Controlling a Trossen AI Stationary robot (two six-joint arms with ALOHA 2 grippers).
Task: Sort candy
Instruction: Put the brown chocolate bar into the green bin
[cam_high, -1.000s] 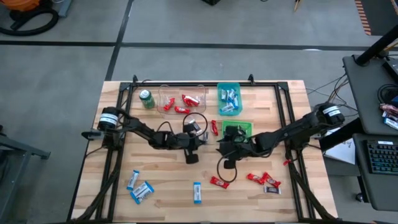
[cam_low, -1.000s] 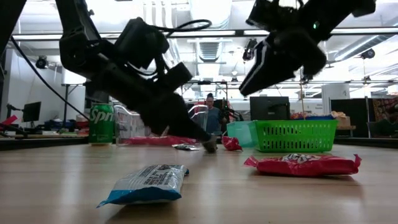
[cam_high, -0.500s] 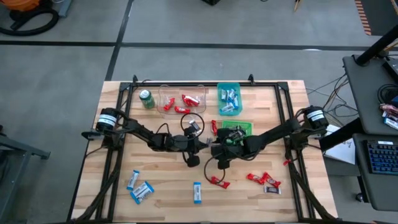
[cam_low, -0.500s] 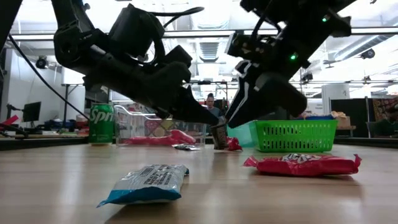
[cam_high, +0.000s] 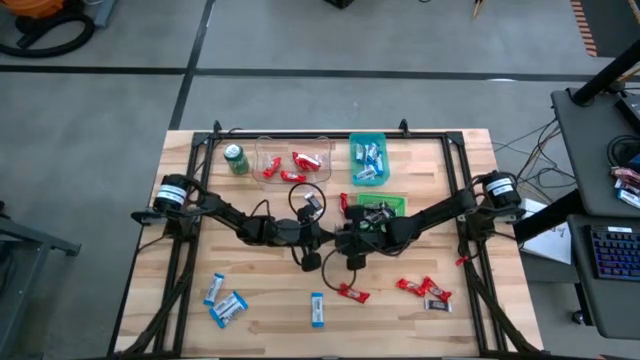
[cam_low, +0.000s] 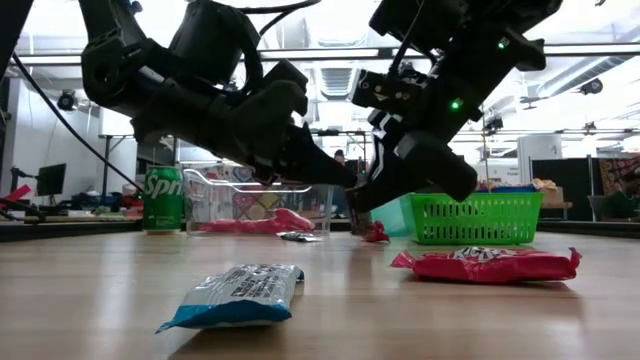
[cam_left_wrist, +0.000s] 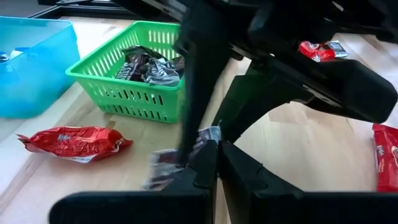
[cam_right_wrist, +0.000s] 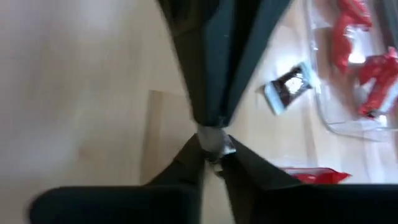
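Note:
Over the table's middle a dark brown candy (cam_left_wrist: 163, 169) with a silver end hangs between my two grippers. My left gripper (cam_high: 327, 240) reaches in from the table's left and is shut on it. From the right my right gripper (cam_high: 344, 243) meets the left one tip to tip, shut on the same candy. More dark candies lie in the green basket (cam_high: 397, 200) just beyond. In the low view the candy shows just below the two grippers' meeting fingertips. My left gripper pinches the dark part of the wrapper (cam_left_wrist: 186, 163) between its two fingers, coming nearly level from the table's left. The candy is lifted clear of the table. My right gripper pinches the candy's silver crimped end (cam_right_wrist: 215, 142) between its two fingertips. It slants down from the table's right, facing the left gripper's fingers (cam_right_wrist: 214, 68).
A blue bin (cam_high: 368, 160) of blue candies, a clear container (cam_high: 292, 165) of red ones and a green can (cam_high: 236, 160) stand along the far edge. Loose red candies (cam_high: 425, 290) and blue ones (cam_high: 225, 305) lie near the front. Another dark candy (cam_right_wrist: 289, 84) lies by the clear container.
My right gripper has come down and toward the table's left to meet my left gripper, and has shut on the dark candy. My left gripper has lifted that candy off the table and tipped up slightly, staying shut on it.

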